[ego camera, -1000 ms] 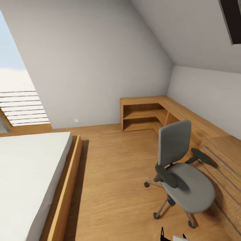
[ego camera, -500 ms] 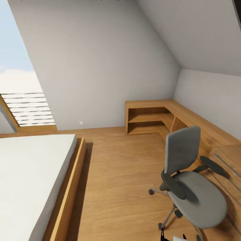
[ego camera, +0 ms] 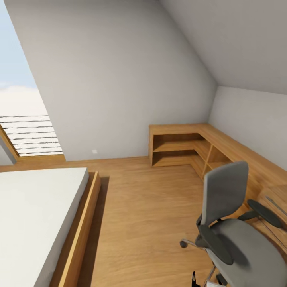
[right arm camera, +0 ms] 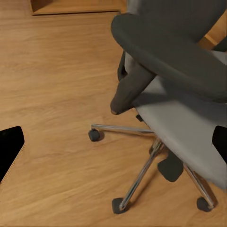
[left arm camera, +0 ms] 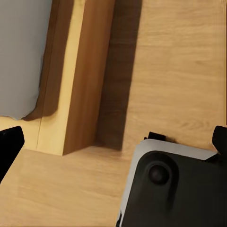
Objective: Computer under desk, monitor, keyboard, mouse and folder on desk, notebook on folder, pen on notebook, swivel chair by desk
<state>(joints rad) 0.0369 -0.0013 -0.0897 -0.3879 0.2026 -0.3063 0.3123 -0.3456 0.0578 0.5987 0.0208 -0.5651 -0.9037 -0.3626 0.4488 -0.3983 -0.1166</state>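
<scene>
The swivel chair (ego camera: 239, 243), with grey seat, tall grey back and black armrests, stands on the plank floor of the bedroom at the lower right of the head view. Its seat is bare. The right wrist view looks at the chair (right arm camera: 189, 113) from close by, with armrest, chrome legs and castors just beyond my right gripper (right arm camera: 113, 142). That gripper is open, its black fingertips far apart. My left gripper (left arm camera: 113, 142) is open too and hangs above the floor and my own dark base. The desk, monitor, keyboard, mouse, folder, notebook and pen are out of view.
A low bed (ego camera: 36, 215) with a wooden frame (left arm camera: 80, 80) takes up the left side. Open wooden corner shelves (ego camera: 179, 145) line the back right wall, running into a wooden chest (ego camera: 275, 187) behind the chair. Bare floor lies between bed and chair.
The whole head view has shifted, so the camera moved. The chair now sits lower and further right in the picture, partly cut off. Nothing else appears to have moved.
</scene>
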